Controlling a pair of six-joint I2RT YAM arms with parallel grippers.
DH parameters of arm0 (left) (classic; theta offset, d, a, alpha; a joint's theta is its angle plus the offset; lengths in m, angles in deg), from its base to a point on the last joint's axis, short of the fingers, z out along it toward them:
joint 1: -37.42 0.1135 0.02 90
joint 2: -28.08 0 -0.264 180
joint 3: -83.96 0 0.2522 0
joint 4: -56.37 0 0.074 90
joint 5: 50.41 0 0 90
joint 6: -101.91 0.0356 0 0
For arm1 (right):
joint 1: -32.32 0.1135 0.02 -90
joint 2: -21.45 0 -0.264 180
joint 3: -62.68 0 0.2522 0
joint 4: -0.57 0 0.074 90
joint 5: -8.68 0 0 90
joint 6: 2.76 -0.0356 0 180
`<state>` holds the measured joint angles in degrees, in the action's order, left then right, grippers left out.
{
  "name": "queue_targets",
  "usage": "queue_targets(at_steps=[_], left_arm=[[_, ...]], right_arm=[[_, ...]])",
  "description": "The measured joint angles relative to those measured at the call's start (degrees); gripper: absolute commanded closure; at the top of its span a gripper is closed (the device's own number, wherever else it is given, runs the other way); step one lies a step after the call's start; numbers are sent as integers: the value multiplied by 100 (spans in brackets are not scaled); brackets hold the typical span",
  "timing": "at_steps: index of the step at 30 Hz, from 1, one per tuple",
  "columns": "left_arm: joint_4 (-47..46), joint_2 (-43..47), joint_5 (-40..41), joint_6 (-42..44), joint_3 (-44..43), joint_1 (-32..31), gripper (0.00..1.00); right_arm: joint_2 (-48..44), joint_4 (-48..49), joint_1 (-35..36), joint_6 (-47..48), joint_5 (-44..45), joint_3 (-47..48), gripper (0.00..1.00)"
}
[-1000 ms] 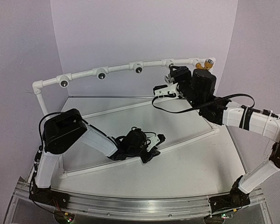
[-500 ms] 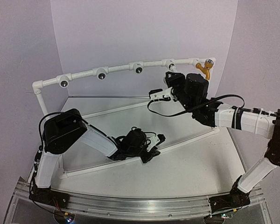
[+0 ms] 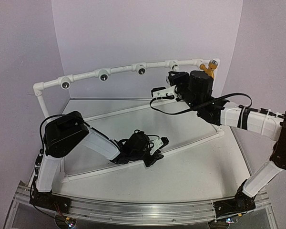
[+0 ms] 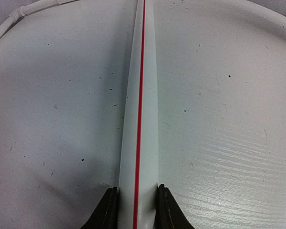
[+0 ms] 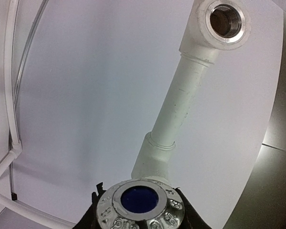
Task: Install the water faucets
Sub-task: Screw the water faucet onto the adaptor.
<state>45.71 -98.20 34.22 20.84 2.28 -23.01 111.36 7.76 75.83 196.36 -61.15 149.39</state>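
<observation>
Yellow-orange faucet (image 3: 209, 69), a short bent spout, sits at the right end of the white pipe frame (image 3: 86, 76), just beside the right gripper (image 3: 174, 72).

Left wrist: the left gripper (image 4: 136, 191) pinches a white strip (image 4: 138, 119) with a red line.

Right wrist: its fingers (image 5: 91, 212) hug a chrome-ringed, blue-centred faucet head (image 5: 139, 200) against a pipe fitting.

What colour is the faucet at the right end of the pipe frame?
Yellow-orange; the faucet shows best in the top external view.
</observation>
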Motion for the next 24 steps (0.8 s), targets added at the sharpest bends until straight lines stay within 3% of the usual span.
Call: queue_targets(at_steps=[10, 24], left_arm=[[-4, -2, 0, -6, 0, 0, 100], [-4, -22, 0, -11, -31, 0, 100]], right_arm=[[-9, -1443, -262, -829, -730, 746, 100], [-57, -1720, -525, -1901, -1509, 923, 100]])
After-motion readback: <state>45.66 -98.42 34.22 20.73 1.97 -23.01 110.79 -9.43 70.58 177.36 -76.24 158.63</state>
